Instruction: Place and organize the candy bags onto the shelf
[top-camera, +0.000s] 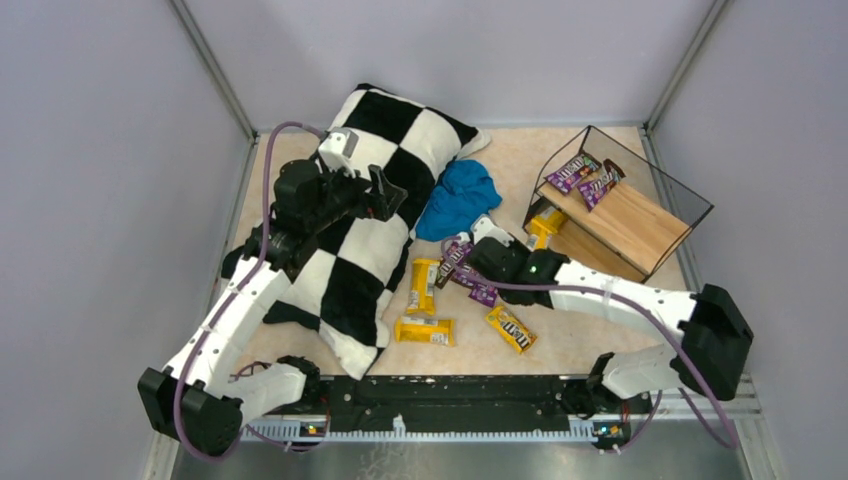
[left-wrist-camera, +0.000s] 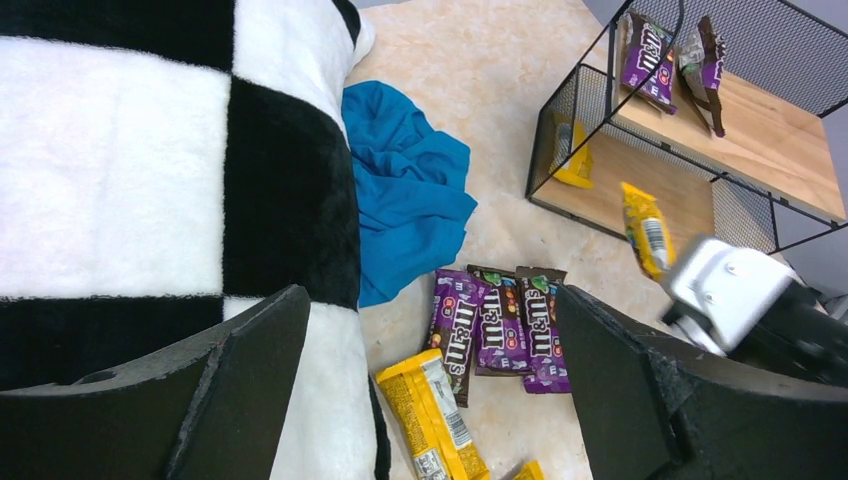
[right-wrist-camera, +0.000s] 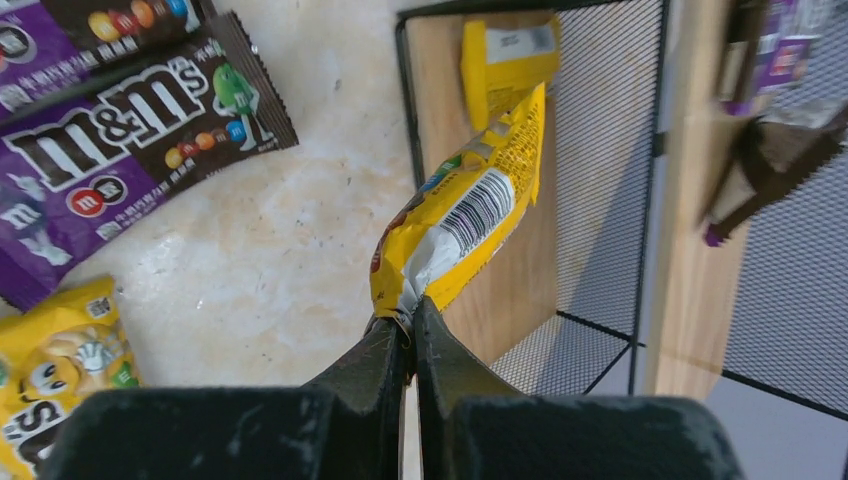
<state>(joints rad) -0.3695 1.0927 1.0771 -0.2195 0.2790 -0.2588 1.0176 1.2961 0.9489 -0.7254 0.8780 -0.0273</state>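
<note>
The shelf (top-camera: 640, 228) stands at the back right, with two purple candy bags (top-camera: 585, 178) on its top board. My right gripper (right-wrist-camera: 410, 315) is shut on the end of a yellow candy bag (right-wrist-camera: 465, 215), holding it at the open side of the lower board (right-wrist-camera: 500, 290), where another yellow bag (right-wrist-camera: 508, 70) lies. On the table lie loose yellow bags (top-camera: 424, 331) and purple bags (left-wrist-camera: 505, 325). My left gripper (left-wrist-camera: 430, 295) hangs open over the pillow's edge with nothing between its fingers.
A black-and-white checkered pillow (top-camera: 375, 220) covers the left half of the table. A crumpled blue cloth (top-camera: 458, 198) lies between the pillow and the shelf. Grey walls close in the table on three sides.
</note>
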